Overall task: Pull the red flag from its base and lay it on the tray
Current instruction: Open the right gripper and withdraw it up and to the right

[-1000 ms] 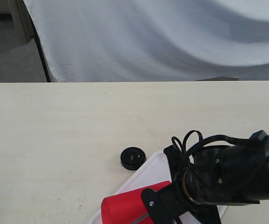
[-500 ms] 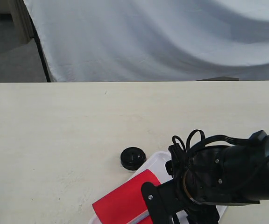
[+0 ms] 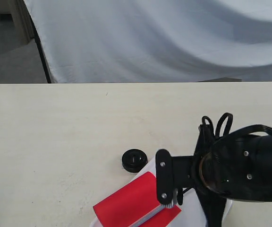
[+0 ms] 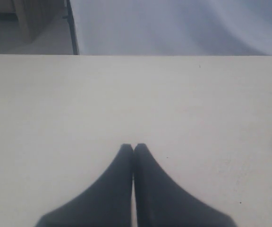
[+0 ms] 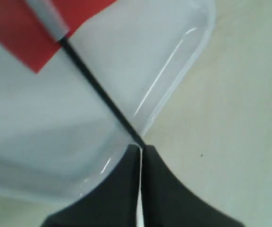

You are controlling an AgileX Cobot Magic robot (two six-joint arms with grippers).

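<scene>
The red flag (image 3: 126, 201) lies on the near-left end of the white tray (image 3: 151, 168), its cloth spread flat and reaching past the rim. My right gripper (image 3: 169, 201) has let go of the flag's thin black rod (image 5: 98, 92) and is raised above it. The grey sleeve (image 5: 51, 21) and red cloth (image 5: 20, 35) lie over the tray's floor (image 5: 174, 52). The round black base (image 3: 134, 160) stands empty on the table, just beyond the tray's far-left corner. My left gripper (image 4: 133, 146) is shut on nothing above bare table.
The right arm's bulky black wrist (image 3: 242, 170) and its cables cover the right half of the tray. A white cloth backdrop (image 3: 164, 38) hangs behind the pale table (image 3: 79, 118). The left arm does not appear in the exterior view.
The right wrist has turned and shifted right. The flag's cloth, bunched up a second ago, has swung down and spread flat over the tray's left end. The base and left gripper have not moved.
</scene>
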